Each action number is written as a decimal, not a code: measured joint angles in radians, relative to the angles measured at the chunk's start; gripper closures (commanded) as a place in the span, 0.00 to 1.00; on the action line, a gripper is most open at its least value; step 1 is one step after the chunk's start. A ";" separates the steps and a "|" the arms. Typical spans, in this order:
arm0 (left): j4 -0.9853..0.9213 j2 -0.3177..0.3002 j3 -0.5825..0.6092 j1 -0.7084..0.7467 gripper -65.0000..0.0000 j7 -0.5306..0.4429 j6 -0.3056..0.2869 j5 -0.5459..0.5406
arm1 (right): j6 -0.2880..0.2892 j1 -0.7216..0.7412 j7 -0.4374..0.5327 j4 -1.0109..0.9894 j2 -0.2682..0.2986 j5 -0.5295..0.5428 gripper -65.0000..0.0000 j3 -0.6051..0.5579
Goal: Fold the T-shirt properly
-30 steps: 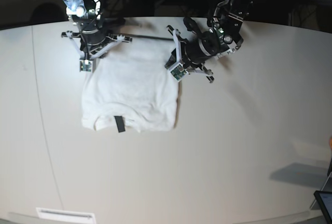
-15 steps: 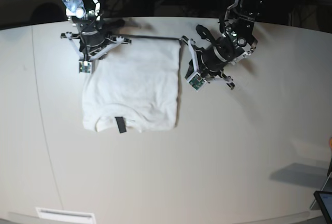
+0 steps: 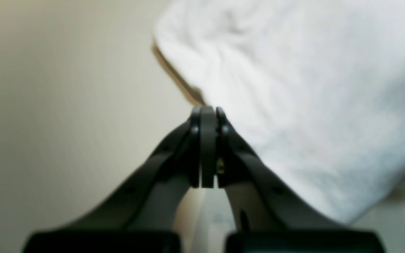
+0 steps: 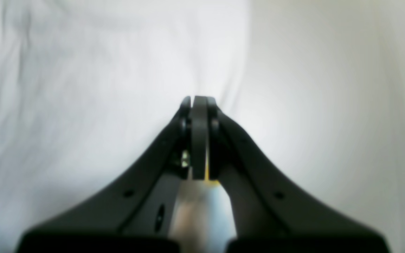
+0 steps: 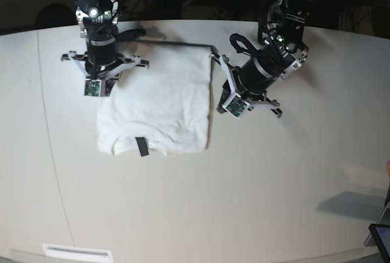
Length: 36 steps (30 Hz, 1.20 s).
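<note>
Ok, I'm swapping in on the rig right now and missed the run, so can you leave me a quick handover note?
Left tool: shut, holding nothing, beside the shirt's edge over the table.
Right tool: shut, empty, at the shirt's other side edge.
Shirt: lies flat on the table as a white rectangle between the two arms, plain side up, black neck tag at the near edge.
Done: sides appear folded in; no sleeves stick out.
Left: no more folds, just draw the arms back, then check that the edges line up.
</note>
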 measured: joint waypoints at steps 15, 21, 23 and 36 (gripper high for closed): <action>-0.010 0.047 -0.170 0.396 1.00 -0.919 0.010 0.171 | 0.010 -0.336 0.766 -0.056 -0.103 -0.392 1.00 0.286; -0.013 0.049 -0.168 0.551 1.00 -1.107 0.079 0.274 | 0.012 -0.485 1.005 -0.121 -0.138 -0.402 1.00 0.412; -0.013 0.041 -0.169 0.613 1.00 -1.154 0.114 0.272 | 0.011 -0.547 1.025 -0.156 -0.155 -0.399 1.00 0.447; -0.333 0.044 -0.154 0.728 1.00 -1.373 0.118 0.282 | 0.011 -0.641 1.151 -0.442 -0.286 -0.410 0.99 0.622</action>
